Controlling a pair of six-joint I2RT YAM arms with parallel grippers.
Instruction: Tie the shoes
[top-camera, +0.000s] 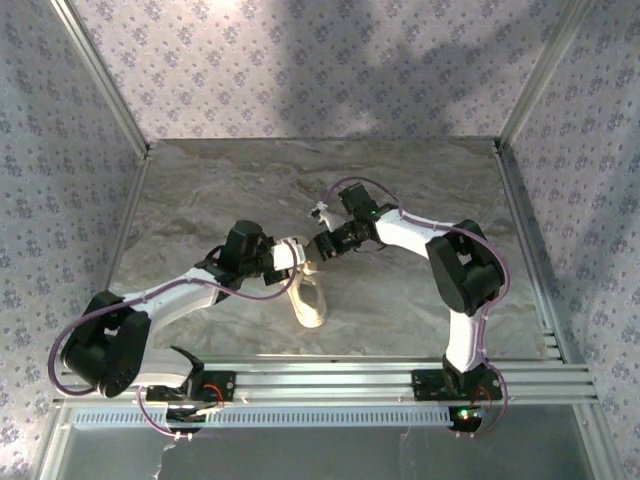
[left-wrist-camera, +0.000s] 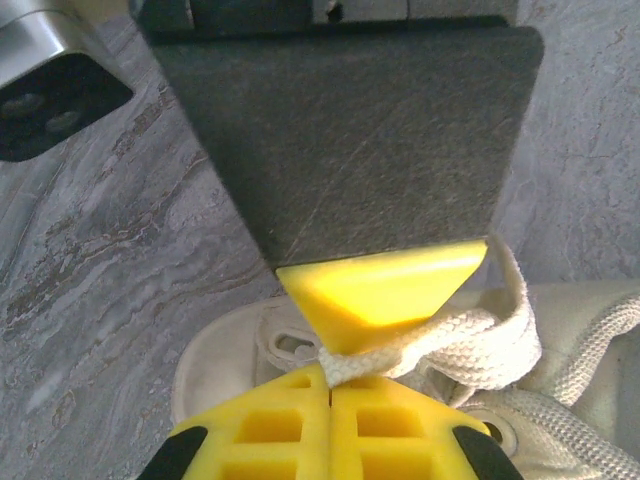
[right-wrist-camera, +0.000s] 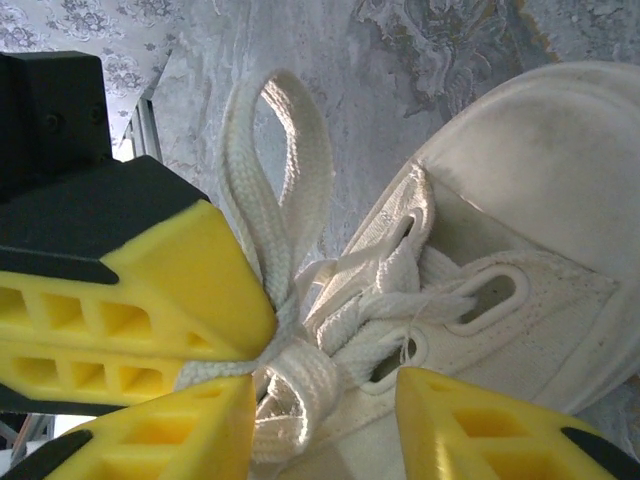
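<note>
The small cream-white low-top canvas sneaker (top-camera: 310, 305) lies near the middle of the grey marbled tabletop (top-camera: 200, 190). From above, we see its long axis running far to near, slightly slanted, and we judge the far end to be the toe. Both grippers meet over its far, laced end: the left gripper (top-camera: 296, 256) reaches in from the left and the right gripper (top-camera: 322, 247) from the right, almost touching each other. In the left wrist view, the left gripper's yellow fingertips (left-wrist-camera: 270, 430) are pressed together on a flat white woven lace (left-wrist-camera: 470, 340) that trails rightward over the sneaker's eyelets (left-wrist-camera: 290, 345). One yellow finger (left-wrist-camera: 385, 290) of the right gripper sits just above that pinch. In the right wrist view, the right jaws stand partly apart, straddling the lace crossing without clamping it. A lace loop (right-wrist-camera: 312, 180) rises from the left gripper's pinch, up and left of those jaws, and the rounded toe (right-wrist-camera: 540, 140) lies to the upper right. We judge that the coming move turns on this loop lying just beside the right gripper's parted jaws.
</note>
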